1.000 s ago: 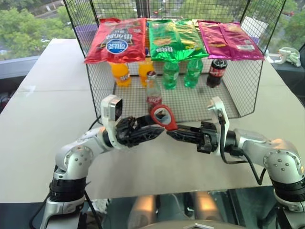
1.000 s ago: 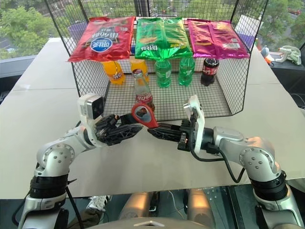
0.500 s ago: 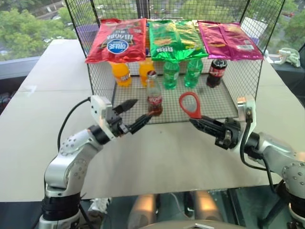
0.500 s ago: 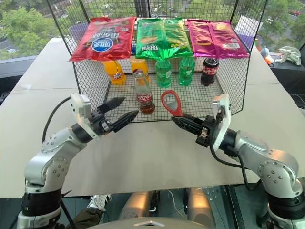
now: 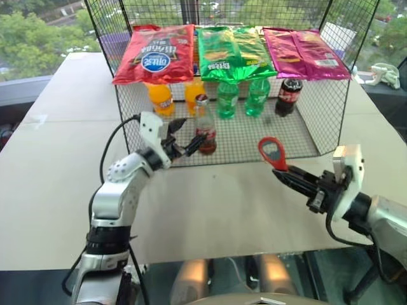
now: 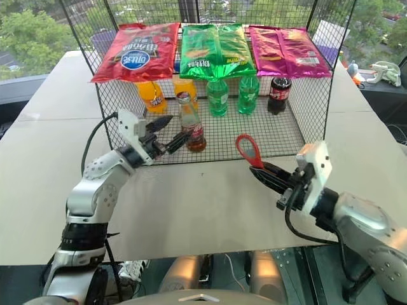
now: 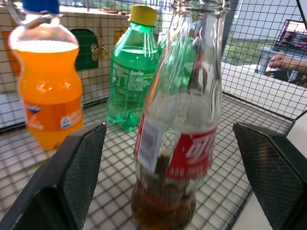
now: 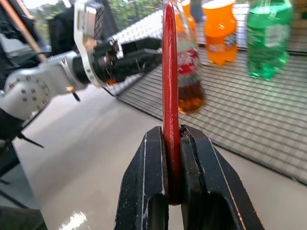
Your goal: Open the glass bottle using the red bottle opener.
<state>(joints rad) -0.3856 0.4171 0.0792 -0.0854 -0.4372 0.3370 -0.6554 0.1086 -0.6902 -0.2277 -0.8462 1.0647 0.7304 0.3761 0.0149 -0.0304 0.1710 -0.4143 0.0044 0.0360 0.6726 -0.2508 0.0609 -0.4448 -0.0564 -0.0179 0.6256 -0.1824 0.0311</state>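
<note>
The small clear glass cola bottle (image 5: 205,126), slim-necked with a red label and dark liquid low in its body, stands upright on the wire floor near the front edge of the black wire-mesh basket (image 5: 299,136). In the left wrist view its cap is cut off by the frame edge. The left gripper (image 5: 187,136) reaches in at the bottle's left side, its black textured fingers (image 7: 79,167) spread wide to either side of the bottle without touching it. The flat red bottle opener (image 5: 273,152), ring head upward, is pinched by its handle in the right gripper (image 8: 173,165), held above the pale tabletop (image 5: 57,159) in front of the basket, well apart from the bottle. Behind stand orange (image 5: 161,96) and green plastic bottles (image 5: 227,98); the mesh is behind and under them.
</note>
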